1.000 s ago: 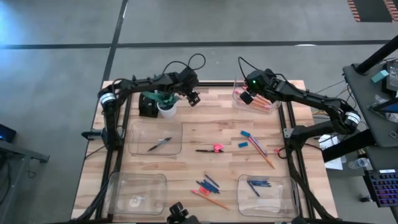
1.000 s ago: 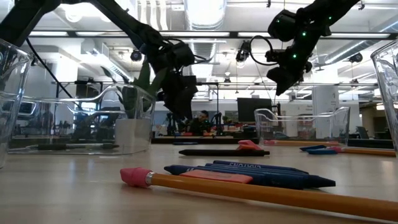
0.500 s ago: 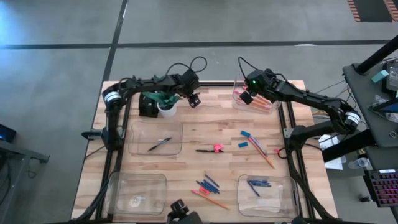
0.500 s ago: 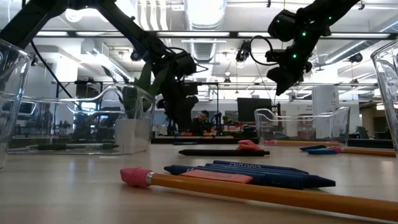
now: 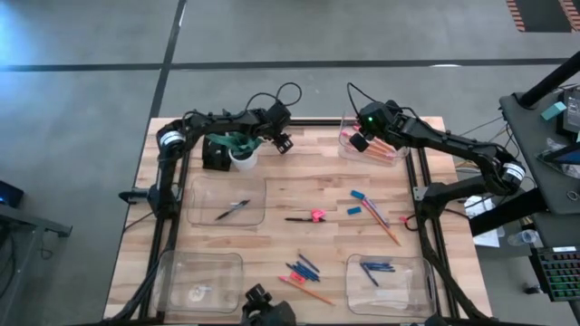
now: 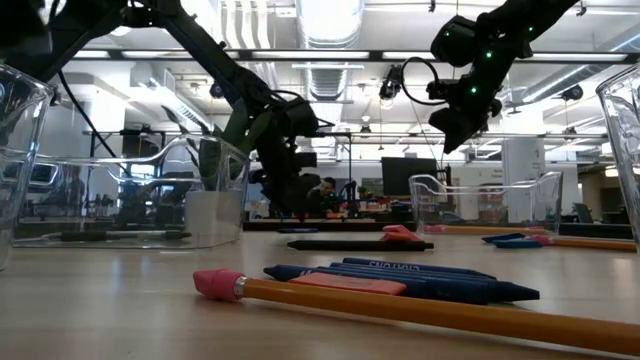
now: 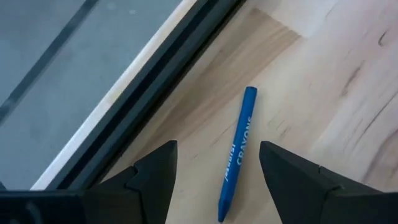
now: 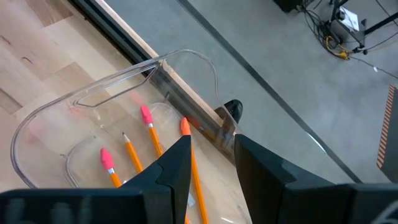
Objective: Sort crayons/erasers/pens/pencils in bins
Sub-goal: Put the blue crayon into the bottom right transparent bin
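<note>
Table (image 5: 299,195): I see it beneath both grippers.
Bin (image 8: 87,102): under my right gripper (image 8: 208,158), holding pencils (image 8: 132,152).
Left gripper (image 7: 214,165): fingers spread, empty.
Right gripper: parted, nothing pinched.
Blue crayon (image 7: 238,152): lying between my left fingers.

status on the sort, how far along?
Partway. Done: pencils in the far right bin, blue sticks in the near right bin, a pen in the left bin. In hand: nothing; left tool is open over a blue crayon. Left: loose items mid-table.
</note>
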